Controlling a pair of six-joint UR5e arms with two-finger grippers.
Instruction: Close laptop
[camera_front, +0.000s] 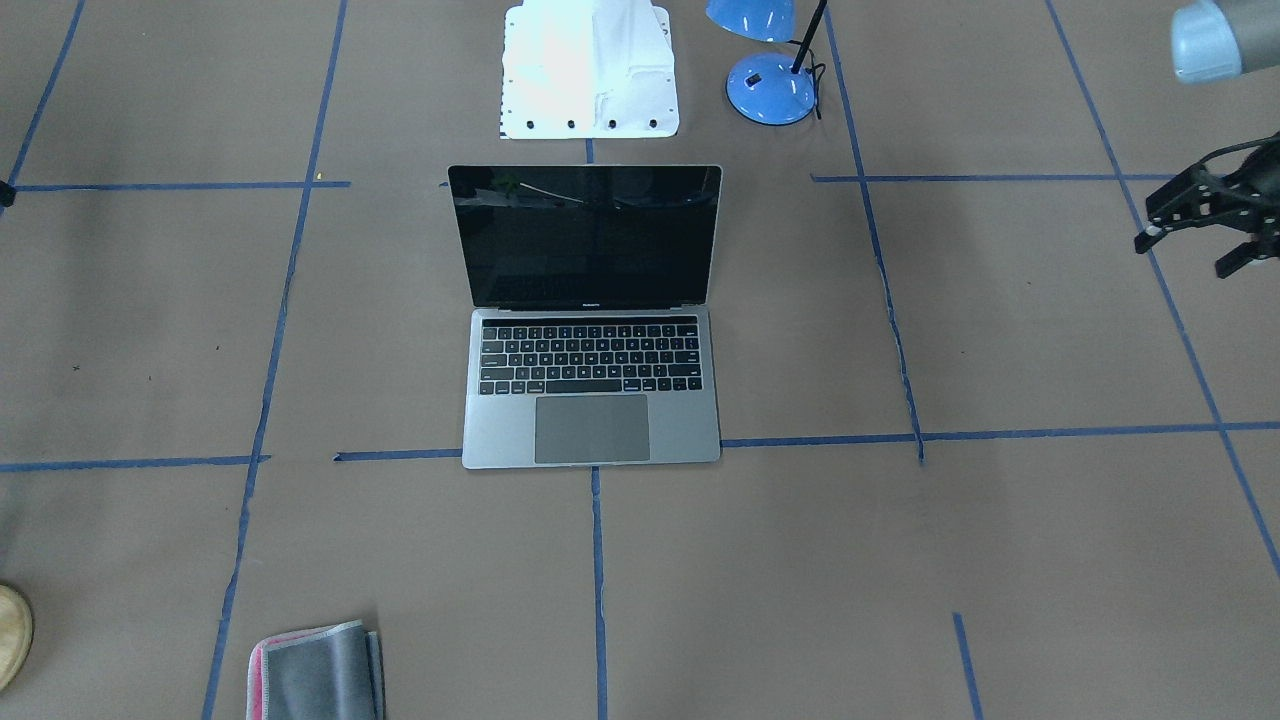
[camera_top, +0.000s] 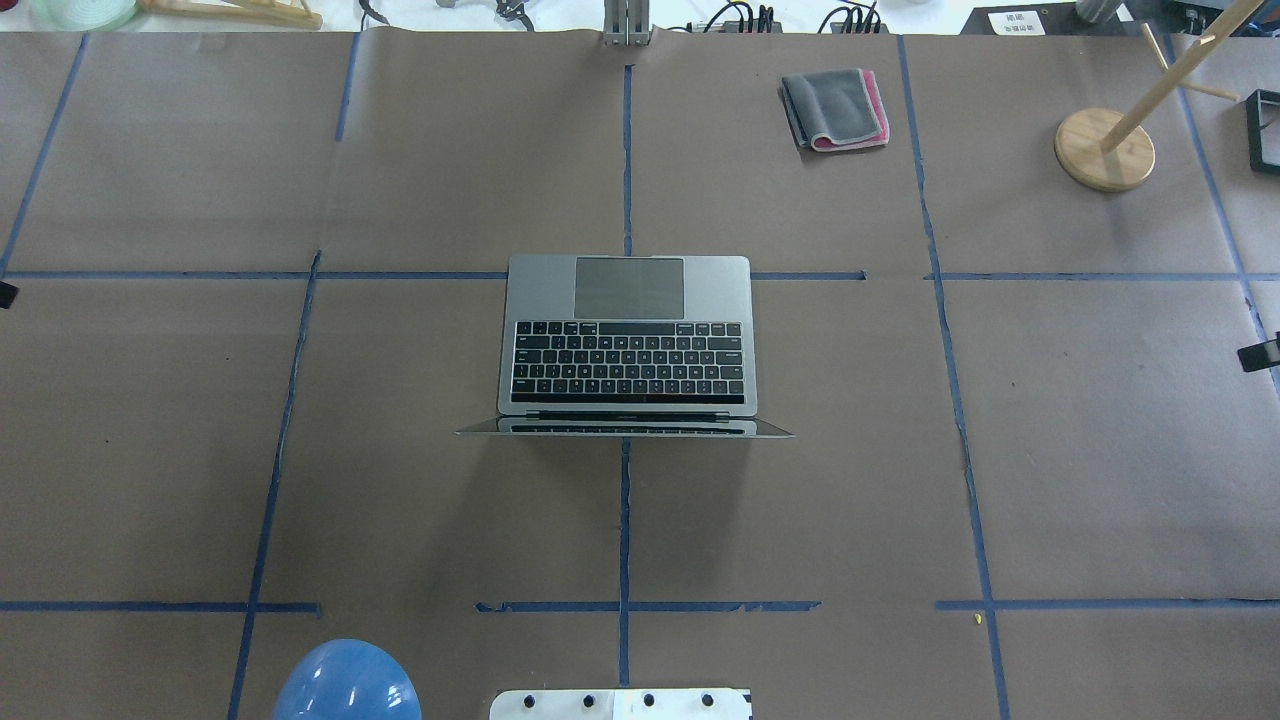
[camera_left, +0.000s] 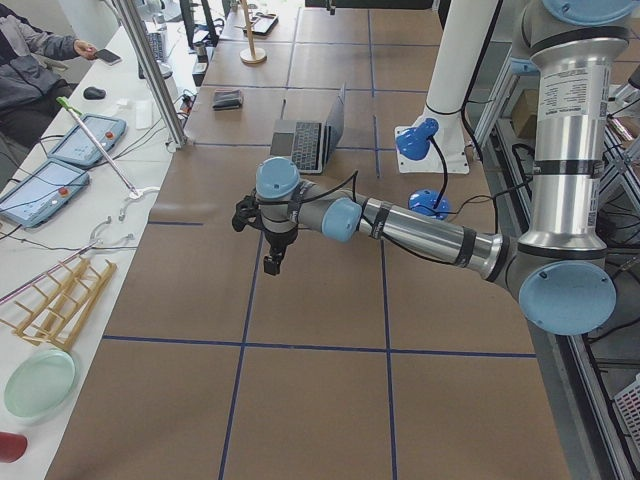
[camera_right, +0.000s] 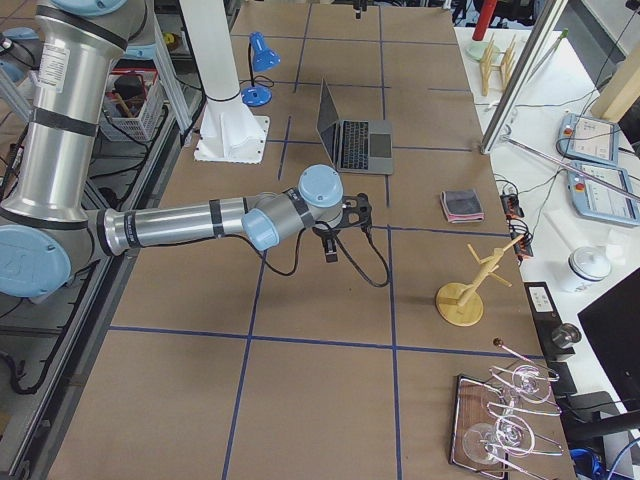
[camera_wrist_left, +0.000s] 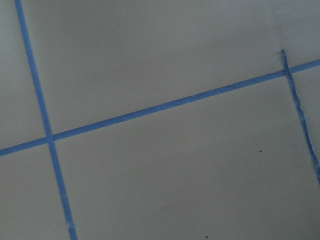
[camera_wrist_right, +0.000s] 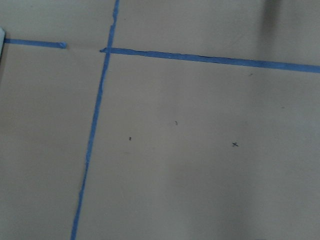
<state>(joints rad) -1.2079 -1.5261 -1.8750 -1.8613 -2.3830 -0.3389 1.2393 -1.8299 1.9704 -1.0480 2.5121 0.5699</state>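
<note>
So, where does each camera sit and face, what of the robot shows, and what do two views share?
Front-facing: across the table, facing the robot; laptop, left gripper at right edge.
Overhead: above the table, looking straight down; no clear arm.
Exterior left: table's end, looking along it; left arm near.
Exterior right: opposite end; right arm near.
Left wrist: down onto taped table; no gripper.
Right wrist: likewise.
Shared: front-facing and overhead both show laptop, cloth.

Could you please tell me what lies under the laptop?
The laptop rests on the brown paper-covered table; blue tape lines run up to its edges. Whether they cross beneath is hidden by its base.
</note>
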